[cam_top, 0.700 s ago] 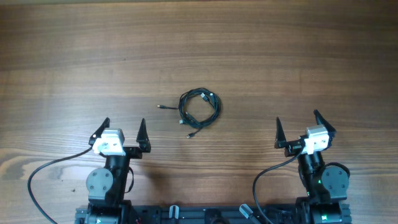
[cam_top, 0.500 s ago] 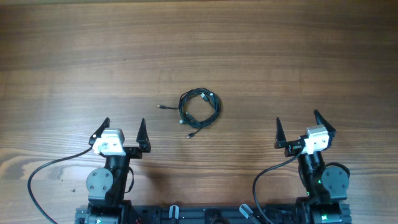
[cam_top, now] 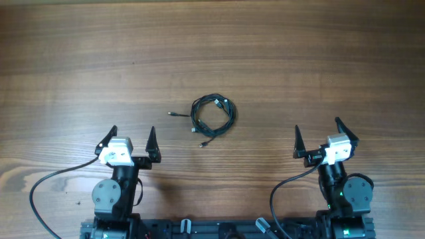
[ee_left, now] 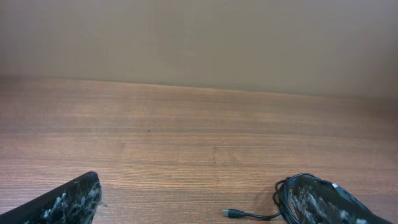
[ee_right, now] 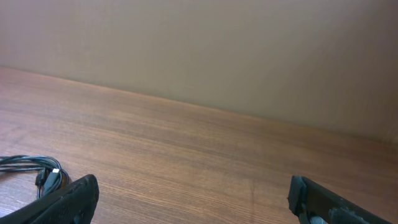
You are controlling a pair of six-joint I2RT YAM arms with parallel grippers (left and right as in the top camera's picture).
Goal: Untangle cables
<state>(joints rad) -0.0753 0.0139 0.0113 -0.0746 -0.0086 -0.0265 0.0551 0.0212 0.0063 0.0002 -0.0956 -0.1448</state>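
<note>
Table (cam_top: 265,53) of brown wood grain fills the overhead view, and both wrist views show a plain beige wall (ee_left: 199,37) rising at its far edge. Left arm (cam_top: 109,196) and right arm (cam_top: 345,192) sit at the near edge, well apart, each trailing a thick black wire (cam_top: 46,182) that loops over the wood toward the base.

The left gripper (cam_top: 132,133) points away from the base with its jaws spread wide and nothing between them. In the left wrist view its fingers (ee_left: 68,199) show only as dark tips in the bottom corners. The right gripper (cam_top: 317,127) is just as wide open and just as empty (its wrist view shows bare wood between the tips).

The cables (cam_top: 212,116) lie in a small, loose black coil on the table, between the two grippers and a little farther out. They are somewhat nearer the left gripper and touched by neither. From the left wrist they sit low at the right, partly behind a fingertip; from the right wrist they show at the lower left edge.

One plug (cam_top: 171,114) sticks out of the coil to the left, and another trails out on its near side.
</note>
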